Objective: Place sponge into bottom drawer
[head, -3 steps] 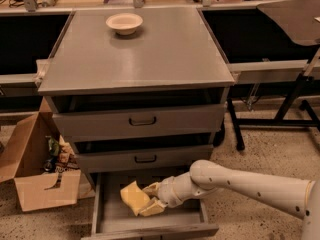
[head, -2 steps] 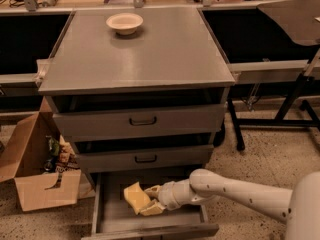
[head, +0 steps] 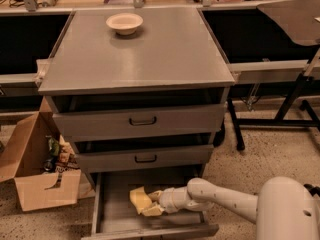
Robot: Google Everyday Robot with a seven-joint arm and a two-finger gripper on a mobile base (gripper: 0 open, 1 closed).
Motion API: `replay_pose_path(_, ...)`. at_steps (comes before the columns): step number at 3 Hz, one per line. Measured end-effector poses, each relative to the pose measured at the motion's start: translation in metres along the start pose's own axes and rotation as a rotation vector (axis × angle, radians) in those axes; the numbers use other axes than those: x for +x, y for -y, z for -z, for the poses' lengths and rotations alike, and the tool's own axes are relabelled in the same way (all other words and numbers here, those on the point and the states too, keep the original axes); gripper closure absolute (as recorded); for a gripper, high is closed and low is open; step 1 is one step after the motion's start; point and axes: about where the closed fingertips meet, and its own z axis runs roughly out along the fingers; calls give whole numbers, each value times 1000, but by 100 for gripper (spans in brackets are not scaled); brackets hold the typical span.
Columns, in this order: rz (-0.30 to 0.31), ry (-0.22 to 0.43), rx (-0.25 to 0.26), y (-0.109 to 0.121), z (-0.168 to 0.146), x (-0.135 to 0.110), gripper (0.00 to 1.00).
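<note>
Your view looks down on a grey cabinet of 3 drawers. The bottom drawer is pulled open at the foot of the picture, a shallow grey tray. The 2 upper drawers, with dark handles, each stand slightly ajar.

The white arm reaches in from the lower right. The gripper sits inside the open bottom drawer, toward its middle. Its fingers are closed around the right end of the sponge, which juts out to the left. The sponge is a pale-yellow block, tilted, low over the drawer floor. You cannot tell whether its lower edge touches the floor.

A round cream bowl stands alone near the back of the worktop. An open cardboard box holding odds and ends sits on the ground to the left of the cabinet.

The sponge looks light and soft, likely to squash under the fingers and spring back when freed. It is not fragile and should not slip. A hold across its short width at one end, as now, suits it. You appear to be at the release step. Once let go, it should drop flat without bouncing out.
</note>
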Motion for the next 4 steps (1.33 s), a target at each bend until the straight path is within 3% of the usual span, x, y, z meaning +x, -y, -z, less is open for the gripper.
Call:
replay_pose_path(1, -57, -24, -3, 26, -18, 25, 100)
replay_pose_path(2, -90, -55, -3, 52, -34, 39, 81)
replay_pose_path(4, -108, -103, -14, 89, -56, 45, 34)
